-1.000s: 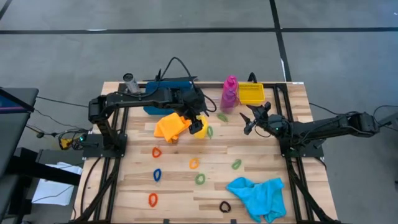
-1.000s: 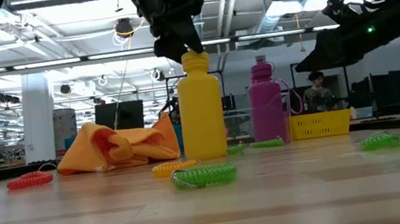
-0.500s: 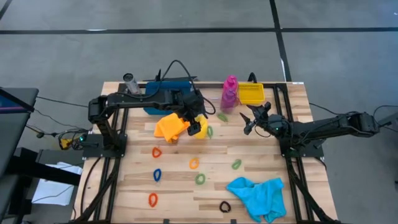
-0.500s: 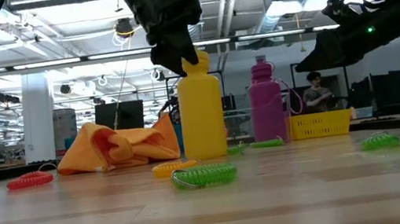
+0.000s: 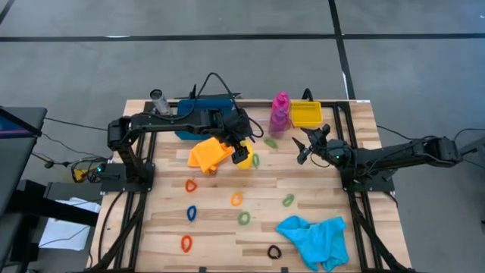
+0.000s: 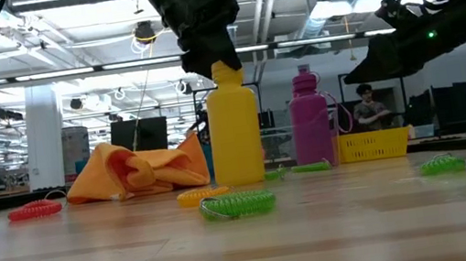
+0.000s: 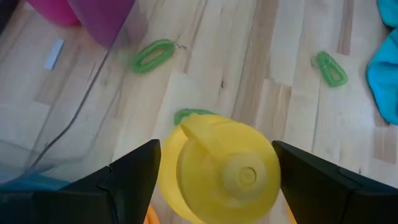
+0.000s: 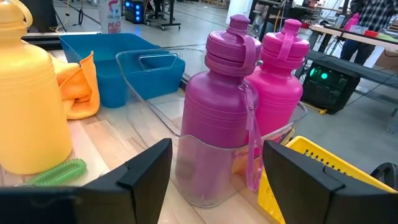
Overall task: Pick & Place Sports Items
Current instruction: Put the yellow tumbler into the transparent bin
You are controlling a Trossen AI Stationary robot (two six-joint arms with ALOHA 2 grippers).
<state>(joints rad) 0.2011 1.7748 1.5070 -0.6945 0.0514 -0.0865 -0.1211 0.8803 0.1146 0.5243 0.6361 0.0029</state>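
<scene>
Directly above the yellow bottle (image 7: 224, 168), the left tool (image 7: 214, 180) hangs with its two fingers spread wide, one to each side of the cap, neither touching it; that straddle reads as the line-up for a top-down grasp at the neck. The bottle stands upright on the wooden counter (image 5: 318, 205), just beside the orange cloth (image 5: 209, 154) and with a green elastic ring (image 6: 238, 205) lying in front of it in the low view. Descending straight looks sensible, since a sideways nudge could tip so tall a thing. The right tool (image 5: 306, 149) waits well apart on the other side, also spread wide and holding nothing, pointed toward the purple bottle (image 8: 222, 118) and the magenta bottle (image 8: 281, 87), which sit together in a clear container near the small yellow bin (image 5: 305, 114). A blue tray (image 8: 118, 56) stands behind the orange cloth, and the cyan cloth (image 5: 314, 237) lies crumpled at the counter's near edge, with other rings scattered between.
</scene>
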